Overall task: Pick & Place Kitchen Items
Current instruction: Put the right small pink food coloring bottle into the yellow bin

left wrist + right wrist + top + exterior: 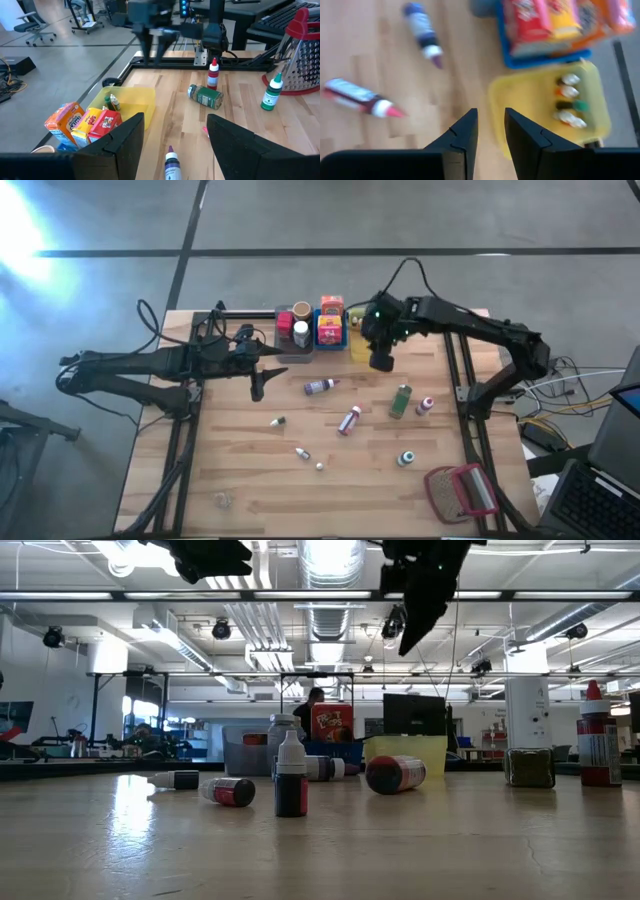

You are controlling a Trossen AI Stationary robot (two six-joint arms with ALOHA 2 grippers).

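**Right gripper above yellow bin, groceries scattered on table**

Right gripper (381, 362) hanging above the table just beside the yellow bin (520, 95), fingers (462, 137) nearly together with a narrow gap, nothing between them. Left gripper (258, 385) raised over the left part of the table (250, 490), near the grey bin (290, 348), fingers (120, 142) apart and empty.

Inside the yellow bin: four tiny bottles (567, 97) in a row. Inside the blue bin (331, 335): orange, yellow and red boxes (82, 122) standing side by side. Inside the grey bin: two small jars (299, 330) and a red item.

Lying loose on the wood: purple-cap bottle (320, 387), red-label bottle (349, 420), green jar (401, 400), a small red-cap bottle (427, 405) just beside it, a green-cap bottle (406, 458), and several tiny bottles (278, 422) nearer the front. Red-framed grater (462, 492) standing upright at the front right corner.
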